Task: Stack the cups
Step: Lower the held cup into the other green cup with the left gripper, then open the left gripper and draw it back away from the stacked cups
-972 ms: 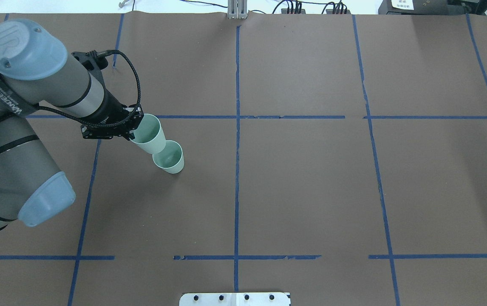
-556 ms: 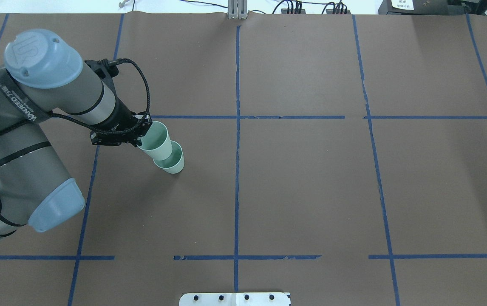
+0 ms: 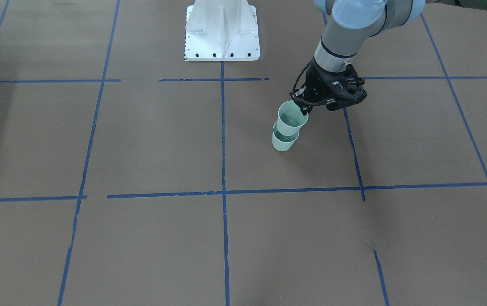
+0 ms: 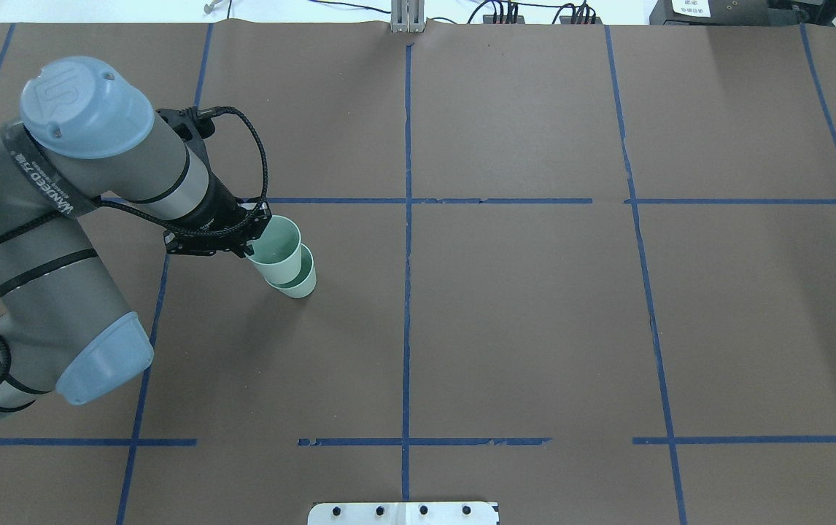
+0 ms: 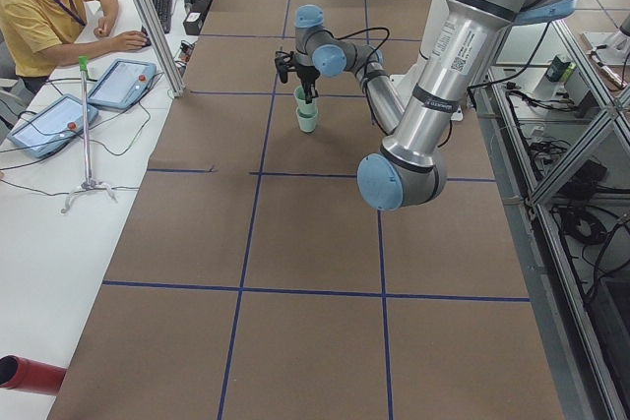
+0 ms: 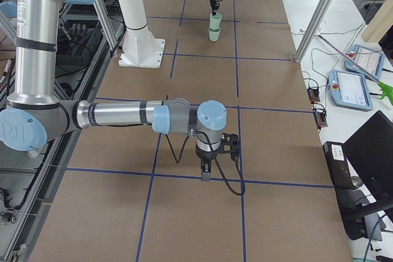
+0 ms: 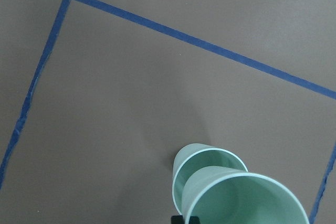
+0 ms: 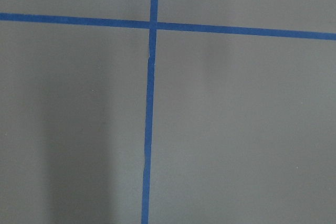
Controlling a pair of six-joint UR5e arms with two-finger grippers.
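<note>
Two pale mint-green cups sit left of the table's middle. The lower cup (image 4: pixel 303 283) stands upright on the brown paper. The upper cup (image 4: pixel 277 248) hangs just over it, slightly tilted, with its base down in the lower cup's mouth. My left gripper (image 4: pixel 254 237) is shut on the upper cup's rim. The front view shows the upper cup (image 3: pixel 291 119), the lower cup (image 3: pixel 284 143) and the left gripper (image 3: pixel 304 109). The left wrist view shows the upper cup (image 7: pixel 247 203) and the lower cup (image 7: pixel 185 165). My right gripper (image 6: pixel 206 178) points down at bare paper; I cannot tell whether it is open or shut.
Blue tape lines (image 4: pixel 407 292) divide the brown paper into squares. The white robot base plate (image 3: pixel 222 38) stands at the table's robot side. An operator (image 5: pixel 39 7) sits at a side desk with tablets (image 5: pixel 118 81) beyond the table's far edge.
My left gripper has carried the upper cup to the right and down, from beside the lower cup to over it, so that its base is now in the lower cup's mouth.
</note>
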